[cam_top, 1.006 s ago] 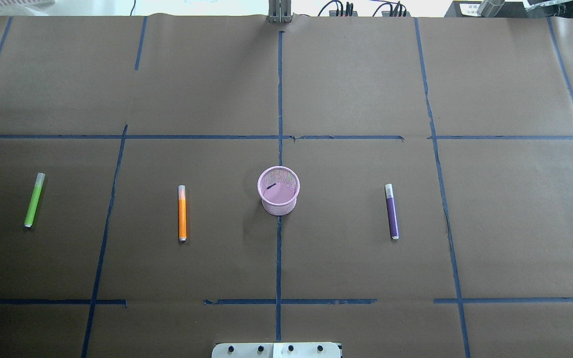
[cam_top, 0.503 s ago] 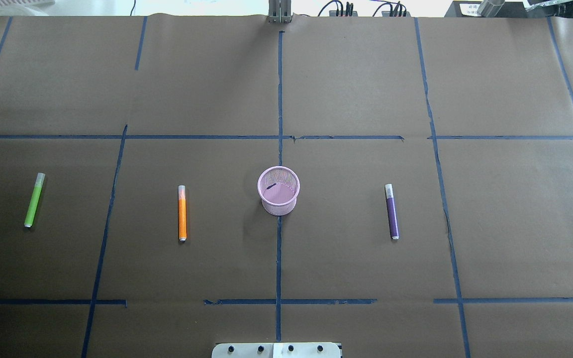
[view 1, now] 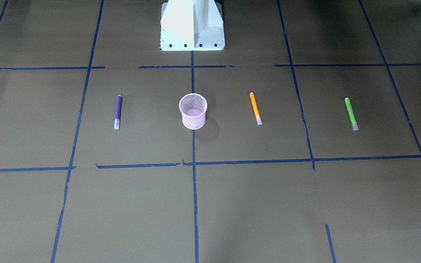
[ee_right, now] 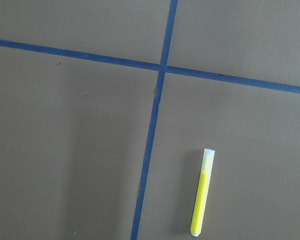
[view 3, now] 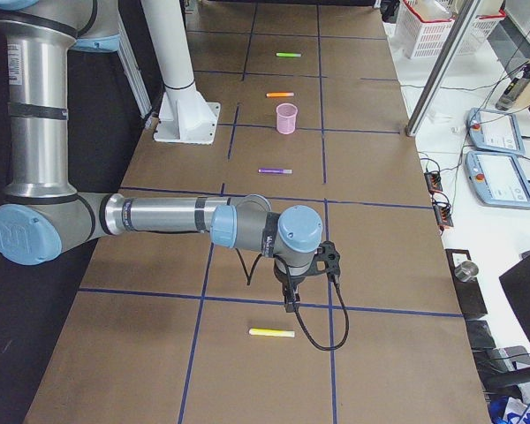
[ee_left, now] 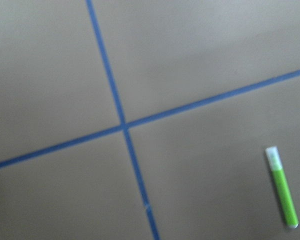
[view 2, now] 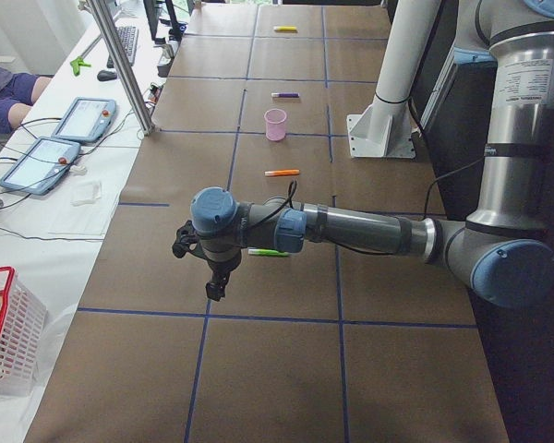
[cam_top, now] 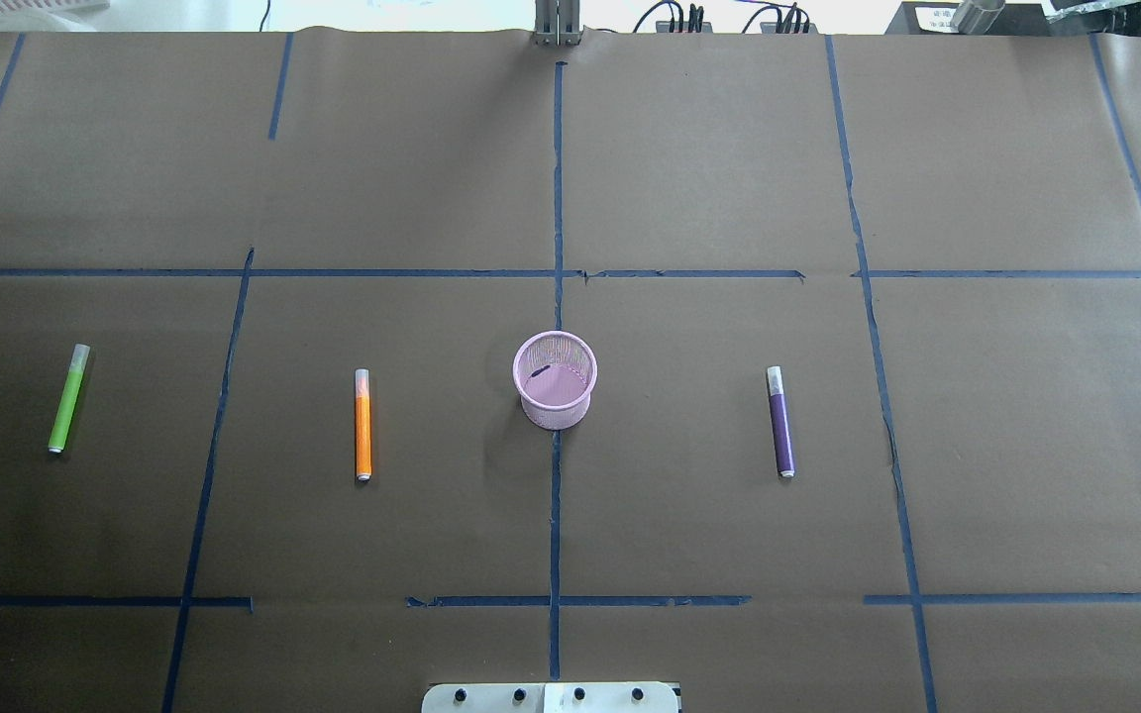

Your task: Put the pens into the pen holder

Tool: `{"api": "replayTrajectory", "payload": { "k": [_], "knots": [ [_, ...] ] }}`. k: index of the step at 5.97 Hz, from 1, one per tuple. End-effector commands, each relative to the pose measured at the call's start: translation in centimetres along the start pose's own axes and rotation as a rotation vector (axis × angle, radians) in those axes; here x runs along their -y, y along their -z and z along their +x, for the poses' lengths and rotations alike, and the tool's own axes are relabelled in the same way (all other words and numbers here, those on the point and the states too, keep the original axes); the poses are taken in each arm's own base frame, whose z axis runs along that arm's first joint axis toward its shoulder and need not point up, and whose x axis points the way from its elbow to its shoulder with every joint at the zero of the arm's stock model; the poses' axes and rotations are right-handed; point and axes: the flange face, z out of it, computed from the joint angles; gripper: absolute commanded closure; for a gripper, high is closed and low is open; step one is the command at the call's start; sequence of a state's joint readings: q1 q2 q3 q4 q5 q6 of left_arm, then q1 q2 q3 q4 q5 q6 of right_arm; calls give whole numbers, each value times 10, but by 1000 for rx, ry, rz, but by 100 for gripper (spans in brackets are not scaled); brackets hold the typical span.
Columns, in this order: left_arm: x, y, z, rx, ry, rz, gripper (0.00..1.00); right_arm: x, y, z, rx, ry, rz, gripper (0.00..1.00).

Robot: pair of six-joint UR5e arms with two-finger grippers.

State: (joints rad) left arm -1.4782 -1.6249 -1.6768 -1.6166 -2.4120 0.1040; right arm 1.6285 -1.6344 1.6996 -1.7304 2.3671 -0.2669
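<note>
The pink mesh pen holder [cam_top: 555,381] stands upright at the table's middle, also in the front view [view 1: 193,111]. The orange pen [cam_top: 363,424] and the green pen [cam_top: 67,398] lie flat on its left, the purple pen [cam_top: 780,421] on its right. My left gripper [view 2: 214,286] hangs above the table beside the green pen [view 2: 268,252], which shows in the left wrist view [ee_left: 282,187]. My right gripper [view 3: 289,303] hangs above a yellow pen [view 3: 272,333], also in the right wrist view [ee_right: 202,192]. I cannot tell whether either gripper is open or shut.
The white robot base [view 1: 192,25] stands behind the holder in the front view. Blue tape lines [cam_top: 556,198] cross the brown table cover. A metal post [view 2: 120,65] and a red-rimmed basket [view 2: 9,341] stand off the table's far side.
</note>
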Motion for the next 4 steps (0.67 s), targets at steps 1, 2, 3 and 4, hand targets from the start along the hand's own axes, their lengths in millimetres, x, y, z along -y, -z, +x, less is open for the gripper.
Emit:
{"api": "replayTrajectory", "payload": {
  "k": [1,2,3,4],
  "knots": [
    [13,-64,69,-37,74,-4,0,4,-2,-5,-2,22,4,0],
    [18,-91,96,24,168,19,0,4,-4,-4,-2,22,2,0],
    [18,-126,130,66,263,33,0,3,-5,-3,-2,21,1,0],
    [13,-163,155,91,282,57,0,3,-5,-3,-1,20,0,0]
  ]
}}
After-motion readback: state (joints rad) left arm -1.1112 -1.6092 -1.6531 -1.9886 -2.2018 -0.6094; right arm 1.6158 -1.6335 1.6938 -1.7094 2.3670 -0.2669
